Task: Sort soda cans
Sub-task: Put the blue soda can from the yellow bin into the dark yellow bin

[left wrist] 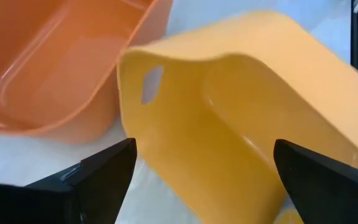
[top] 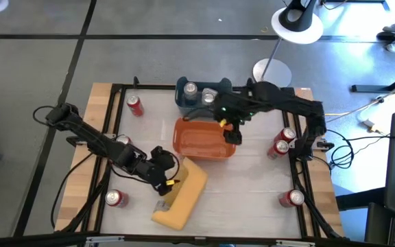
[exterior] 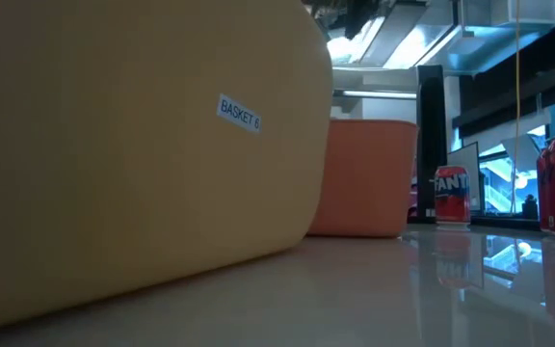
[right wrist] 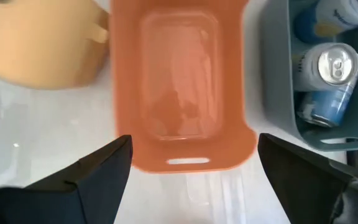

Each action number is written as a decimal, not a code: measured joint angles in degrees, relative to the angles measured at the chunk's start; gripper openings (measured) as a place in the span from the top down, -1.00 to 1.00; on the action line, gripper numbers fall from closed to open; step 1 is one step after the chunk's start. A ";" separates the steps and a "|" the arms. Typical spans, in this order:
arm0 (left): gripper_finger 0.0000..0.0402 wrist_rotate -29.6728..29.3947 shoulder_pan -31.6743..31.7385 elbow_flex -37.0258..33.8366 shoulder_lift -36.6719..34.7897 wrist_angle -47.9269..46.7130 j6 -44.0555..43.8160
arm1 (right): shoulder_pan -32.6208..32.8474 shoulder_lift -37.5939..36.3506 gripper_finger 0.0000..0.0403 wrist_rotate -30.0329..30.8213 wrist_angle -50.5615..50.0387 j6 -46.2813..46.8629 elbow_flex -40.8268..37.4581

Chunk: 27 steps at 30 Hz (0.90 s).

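- Starting nearest you, the yellow basket (top: 181, 194) lies tipped on its side on the worktop (top: 238, 185); your left gripper (top: 164, 180) hovers at its mouth, fingers spread, grasping nothing.
- Beyond it sits one orange bin (top: 201, 139), with your right gripper (top: 230, 128) over its far-right rim, fingers apart and empty.
- Count six red soda cans (top: 116, 198) standing loose on the worktop.
- Farthest, the blue bin (top: 182, 96) holds three cans (top: 190, 89).

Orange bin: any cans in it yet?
No. In the right wrist view the orange bin shows a bare floor; the cans sit in the blue bin.
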 joint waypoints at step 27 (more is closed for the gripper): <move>-0.83 0.33 -3.88 0.02 0.59 4.70 23.07 | 32.66 -8.84 -0.72 20.76 65.07 42.17 -47.24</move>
